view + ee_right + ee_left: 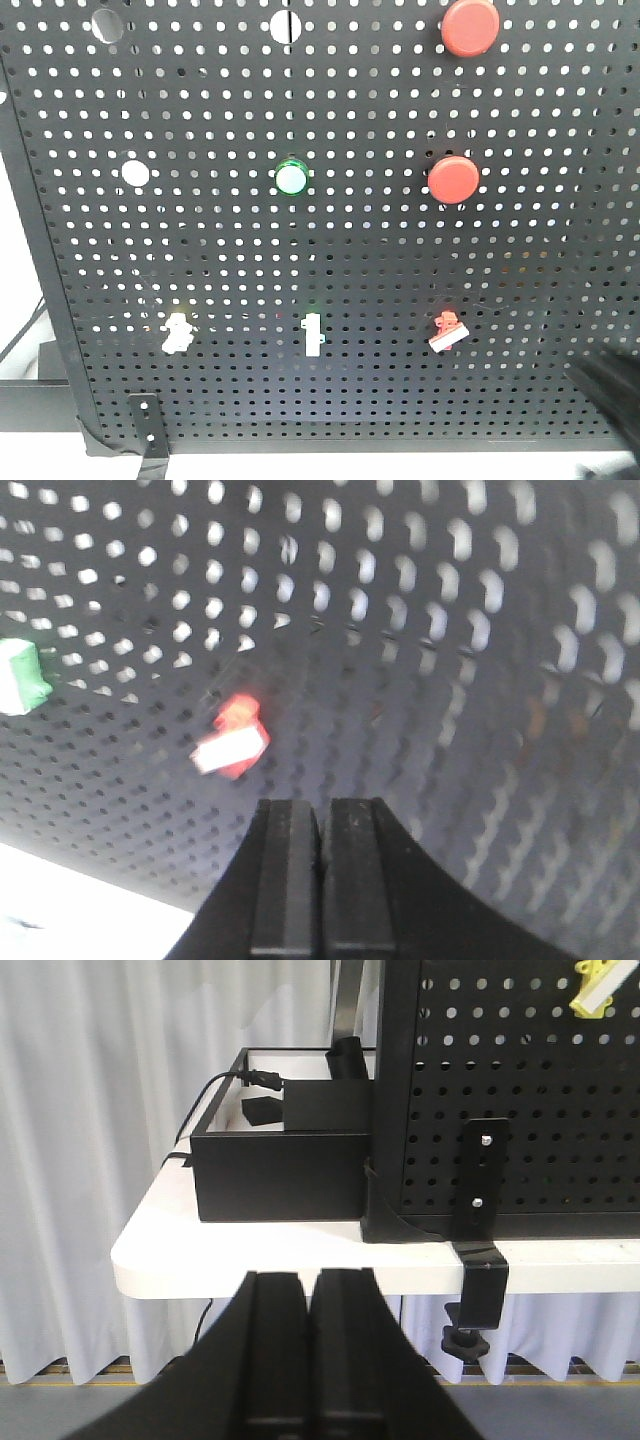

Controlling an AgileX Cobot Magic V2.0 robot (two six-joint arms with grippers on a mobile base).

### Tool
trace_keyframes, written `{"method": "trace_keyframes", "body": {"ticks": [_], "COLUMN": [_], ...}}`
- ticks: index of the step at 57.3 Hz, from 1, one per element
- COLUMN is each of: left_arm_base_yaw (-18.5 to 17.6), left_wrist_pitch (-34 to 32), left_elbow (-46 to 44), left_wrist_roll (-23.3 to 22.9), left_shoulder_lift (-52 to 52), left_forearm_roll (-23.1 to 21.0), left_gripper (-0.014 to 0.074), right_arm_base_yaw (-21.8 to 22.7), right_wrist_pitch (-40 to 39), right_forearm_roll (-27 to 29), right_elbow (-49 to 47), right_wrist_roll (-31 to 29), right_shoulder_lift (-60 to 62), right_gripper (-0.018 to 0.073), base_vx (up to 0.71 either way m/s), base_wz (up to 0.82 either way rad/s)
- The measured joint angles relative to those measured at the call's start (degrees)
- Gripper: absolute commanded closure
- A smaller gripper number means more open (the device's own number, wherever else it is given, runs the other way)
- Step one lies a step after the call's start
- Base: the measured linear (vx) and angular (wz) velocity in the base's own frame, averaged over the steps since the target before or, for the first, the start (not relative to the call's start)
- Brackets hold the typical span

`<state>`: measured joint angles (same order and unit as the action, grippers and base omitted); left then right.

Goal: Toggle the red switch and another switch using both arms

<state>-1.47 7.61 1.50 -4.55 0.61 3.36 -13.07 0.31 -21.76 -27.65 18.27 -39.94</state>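
Low on pegboard [330,260], right end of bottom row: red switch [448,329], untouched. Yellow switch [176,331] at left end, green-based toggle [314,335] between. Right gripper [322,880] pressed together, near red switch, just below-right. Left gripper [309,1345] pressed together, well apart, down by table edge [160,1250]. Approach step. Next: left arm climbs to yellow lever; both nudge.

3 toggles [176,331], 2 red push buttons [469,26], 1 green button [292,178], perhaps 3 empty mounting holes [135,172]

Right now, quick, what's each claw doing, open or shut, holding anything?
Left claw: shut, holding nothing, low in front of the table edge.
Right claw: shut, holding nothing, to the right of the red switch and a little lower.
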Motion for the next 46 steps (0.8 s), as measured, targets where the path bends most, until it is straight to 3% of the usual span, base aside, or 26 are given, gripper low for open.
{"method": "trace_keyframes", "body": {"ticks": [9, 17, 28, 38, 46], "left_arm_base_yaw": [0.0, 0.0, 0.0, 0.0, 0.0], "left_wrist_pitch": [0.0, 0.0, 0.1, 0.1, 0.3], "left_elbow": [0.0, 0.0, 0.0, 0.0, 0.0], "left_wrist_roll": [0.0, 0.0, 0.0, 0.0, 0.0], "left_shoulder_lift": [0.0, 0.0, 0.0, 0.0, 0.0], "left_forearm_roll": [0.0, 0.0, 0.0, 0.0, 0.0], "left_gripper": [0.0594, 0.0594, 0.0594, 0.0594, 0.0594], "right_arm_base_yaw": [8.1, 12.2, 12.9, 12.9, 12.9], "right_wrist_pitch": [-9.7, -11.5, -3.4, 4.9, 5.8], "right_forearm_roll": [12.7, 20.1, 21.8, 21.8, 21.8], "right_elbow": [14.3, 23.8, 29.3, 29.4, 29.4], "right_wrist_roll": [-14.6, -20.9, -21.9, -21.8, -21.8], "right_shoulder_lift": [14.1, 26.3, 39.3, 40.5, 40.5], "right_gripper": [0.0566, 0.0566, 0.0566, 0.0566, 0.0566], "base_vx": [0.0, 0.0, 0.0, 0.0, 0.0], "base_wz": [0.0, 0.0, 0.0, 0.0, 0.0]}}
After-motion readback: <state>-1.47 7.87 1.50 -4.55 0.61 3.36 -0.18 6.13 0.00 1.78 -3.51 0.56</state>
